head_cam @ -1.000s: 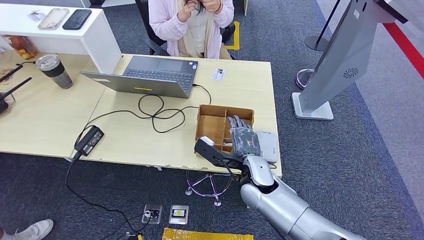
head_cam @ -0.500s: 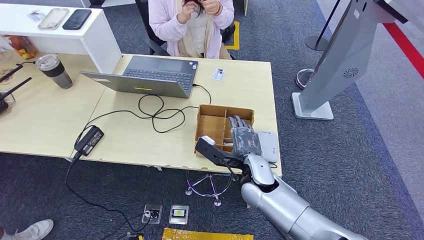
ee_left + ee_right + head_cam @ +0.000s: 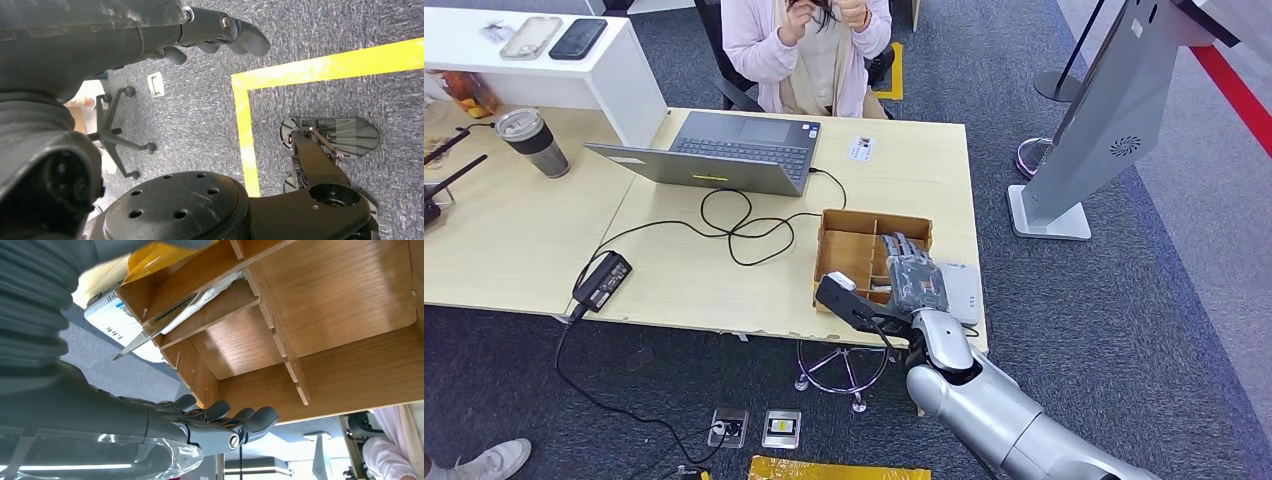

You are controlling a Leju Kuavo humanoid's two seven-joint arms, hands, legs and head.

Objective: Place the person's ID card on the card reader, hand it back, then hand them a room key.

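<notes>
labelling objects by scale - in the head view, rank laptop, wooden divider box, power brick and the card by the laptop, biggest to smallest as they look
1. laptop
2. wooden divider box, partly covered by the right hand
3. power brick
4. card

The card lies farther from the camera than the brick, so that last pair is less sure.

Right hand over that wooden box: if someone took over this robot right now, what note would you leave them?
Right hand: empty, fingers partly curled above the brown wooden divided box at the table's near edge.
Left hand: empty, hanging over the floor.
Small white ID card: lies on the table by the grey laptop, in front of the seated person.
Flat white card reader: beside the box.
Done: cannot tell whether the card has been read.
Left: probably taking a room key from the box and handing it over.
</notes>
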